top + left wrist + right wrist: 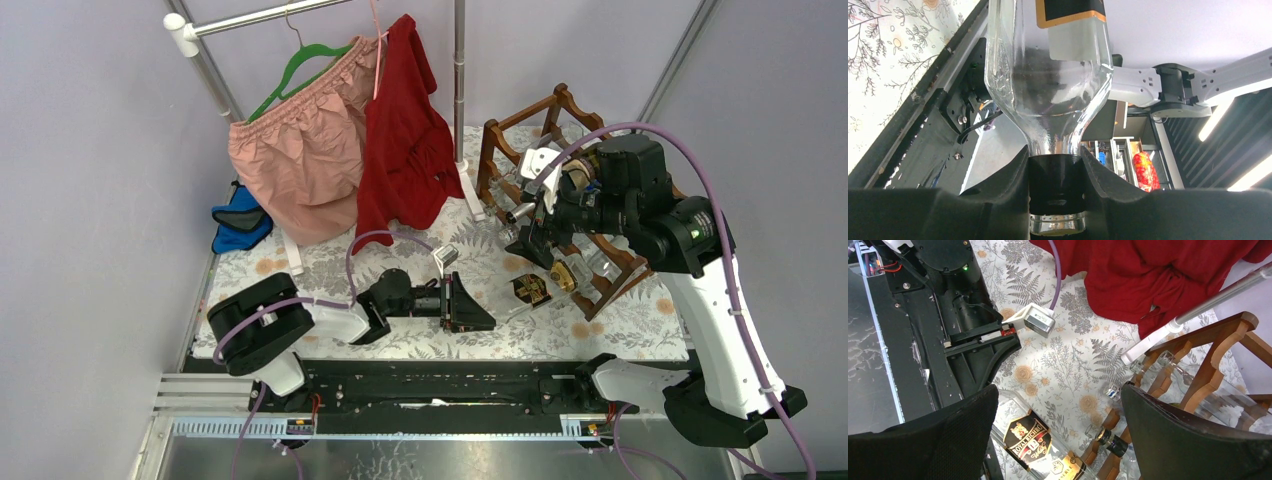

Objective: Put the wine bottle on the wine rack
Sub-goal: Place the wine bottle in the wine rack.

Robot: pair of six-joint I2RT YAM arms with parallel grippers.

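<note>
A clear wine bottle [530, 289] with a black and gold label is held above the floral tablecloth in front of the wine rack [525, 118]. My left gripper [482, 312] is raised above the table and is shut on the bottle's black-capped neck [1055, 185]; the glass body [1048, 90] runs away from the camera. My right gripper [533, 238] is open and empty, hovering above the labelled body [1029, 441] and the rack's front. In the right wrist view the gripper [1058, 390] spans the bottle and the reddish-brown rack [1218, 340].
Several other bottles [598, 266] lie in the rack's tiers, necks poking out [1110, 437]. Behind hang pink shorts [300, 160] and a red garment [405, 150] on a clothes rail, with its pole [460, 90] beside the rack. A blue object [240, 220] sits at the far left.
</note>
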